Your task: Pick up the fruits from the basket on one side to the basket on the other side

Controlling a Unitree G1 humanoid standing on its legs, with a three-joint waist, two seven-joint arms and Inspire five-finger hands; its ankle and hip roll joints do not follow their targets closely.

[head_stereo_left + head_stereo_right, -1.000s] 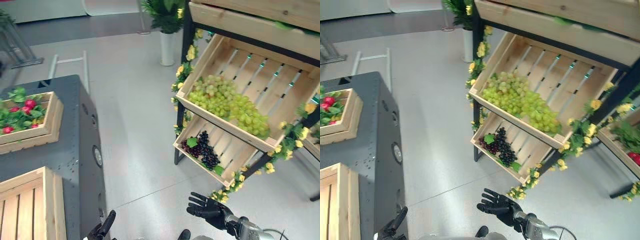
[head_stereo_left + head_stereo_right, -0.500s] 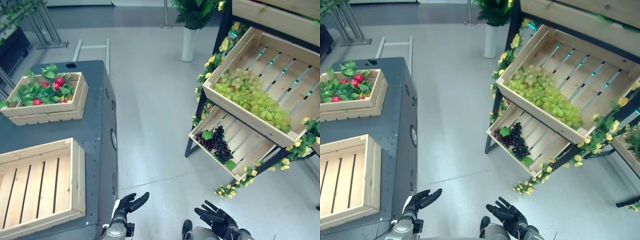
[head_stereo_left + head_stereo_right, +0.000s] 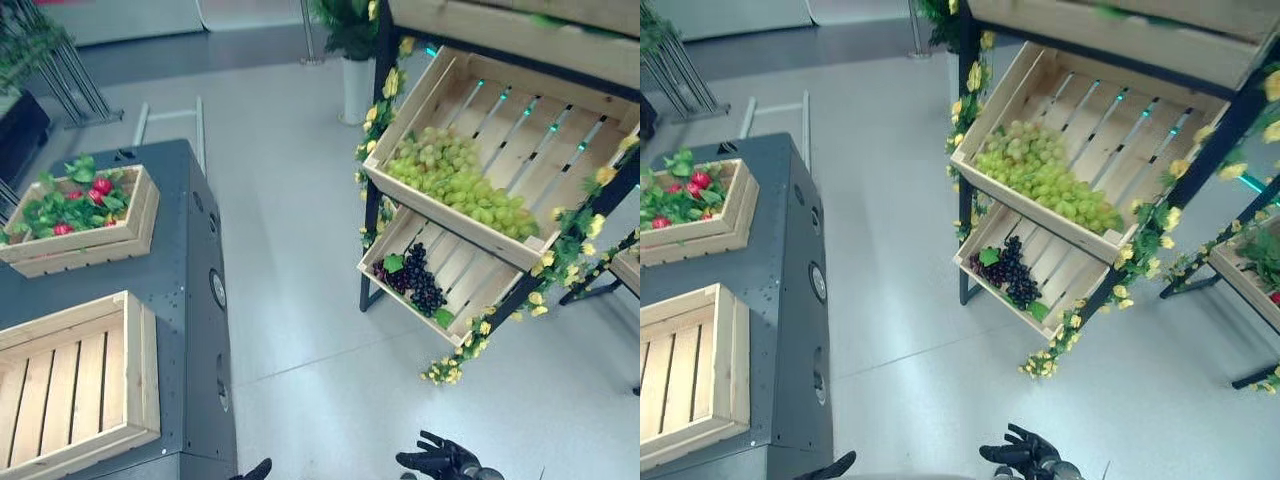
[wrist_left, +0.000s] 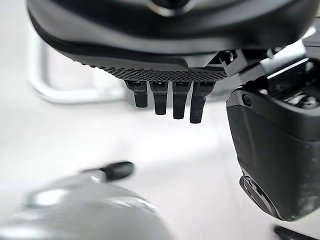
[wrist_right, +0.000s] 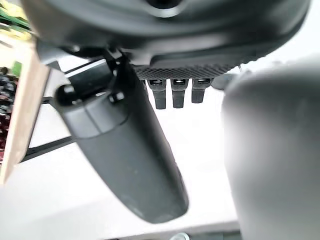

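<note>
Green grapes (image 3: pixel 462 185) are lying in the upper crate (image 3: pixel 585 175) of the rack at two o'clock; dark grapes (image 3: pixel 418 283) are sitting in the lower crate (image 3: pixel 470 292) beneath. A slatted crate (image 3: pixel 70 385) is standing on the dark cabinet (image 3: pixel 180 300) at nine o'clock, holding no fruit, with a crate of red fruit and leaves (image 3: pixel 75 205) beyond it at ten. I am holding my right hand (image 3: pixel 437 462) low at five o'clock, fingers spread and gripping nothing; my left hand (image 4: pixel 167 97) is hanging loose, fingers straight. Whichever bunch I am going for, I judge I should be cupping it from below, near the stem, not squeezing the berries.
</note>
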